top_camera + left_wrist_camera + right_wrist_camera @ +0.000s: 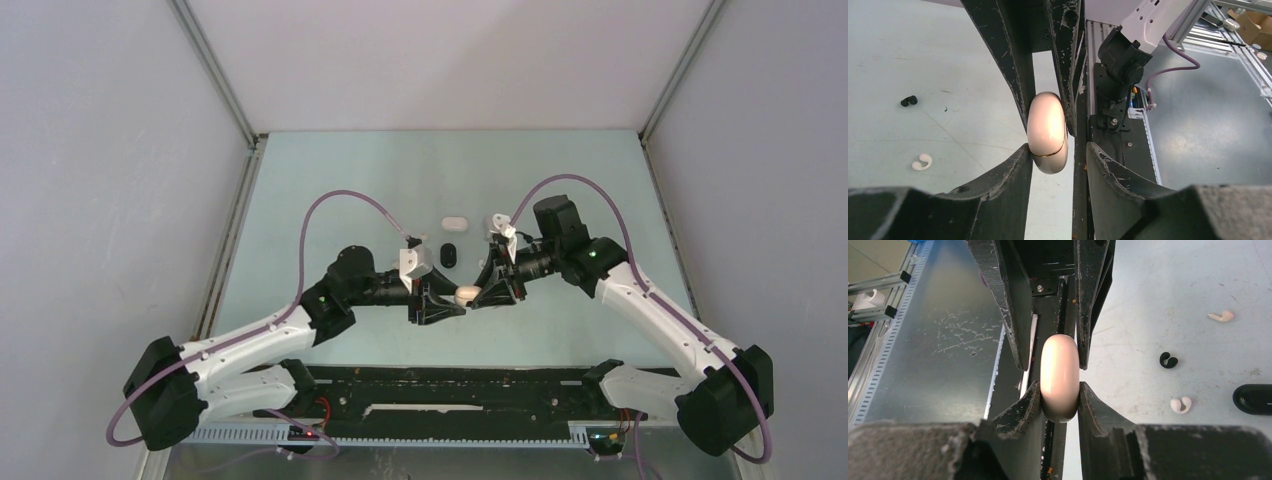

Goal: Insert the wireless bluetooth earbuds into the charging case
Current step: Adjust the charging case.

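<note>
— While your right gripper (pixel 1059 385) clamps the beige charging case (pixel 1047 125) toward the table's (pixel 300 200) near edge, what does your left gripper (pixel 1058 146) do?

— Spread; one finger touches it. Several lie loose: beige, black, white earbuds (pixel 1181 405). Two more farther back: white case (pixel 455 221), black case (pixel 449 254). Bare table on both sides.

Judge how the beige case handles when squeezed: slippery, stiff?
The case looks glossy and rounded, so it may slip or swivel in the right hand. Probably stiff: no dent shows where clamped. Its seam hints it might pop open.
</note>
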Available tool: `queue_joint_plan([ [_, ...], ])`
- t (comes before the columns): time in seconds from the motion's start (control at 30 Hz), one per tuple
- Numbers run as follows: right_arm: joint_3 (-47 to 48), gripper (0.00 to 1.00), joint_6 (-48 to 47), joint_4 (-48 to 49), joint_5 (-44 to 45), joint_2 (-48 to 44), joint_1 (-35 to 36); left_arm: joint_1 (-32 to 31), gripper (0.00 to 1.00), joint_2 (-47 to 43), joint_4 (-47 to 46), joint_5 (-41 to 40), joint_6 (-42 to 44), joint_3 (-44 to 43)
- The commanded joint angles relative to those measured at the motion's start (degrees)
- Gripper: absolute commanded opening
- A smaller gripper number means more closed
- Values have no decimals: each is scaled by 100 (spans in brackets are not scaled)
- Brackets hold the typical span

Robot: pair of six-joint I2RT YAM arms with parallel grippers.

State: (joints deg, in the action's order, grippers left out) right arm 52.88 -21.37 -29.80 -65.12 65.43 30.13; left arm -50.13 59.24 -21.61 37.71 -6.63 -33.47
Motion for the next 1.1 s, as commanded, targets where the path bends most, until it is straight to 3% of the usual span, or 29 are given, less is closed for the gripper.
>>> queue_joint_plan([
  [0.0,214,0,45,220,-197,-162,-47,-15,48,47,-155,76,-97,-36],
  [0.5,161,0,20,271,-141,-188,-54,64,41,211,-162,255,-266,-142],
  [0.9,161,2,-23,259,106,-136,80,115,41,228,-266,294,-338,-129],
  [1.07,161,2,-34,257,150,-136,102,126,29,284,-274,408,-355,-154],
])
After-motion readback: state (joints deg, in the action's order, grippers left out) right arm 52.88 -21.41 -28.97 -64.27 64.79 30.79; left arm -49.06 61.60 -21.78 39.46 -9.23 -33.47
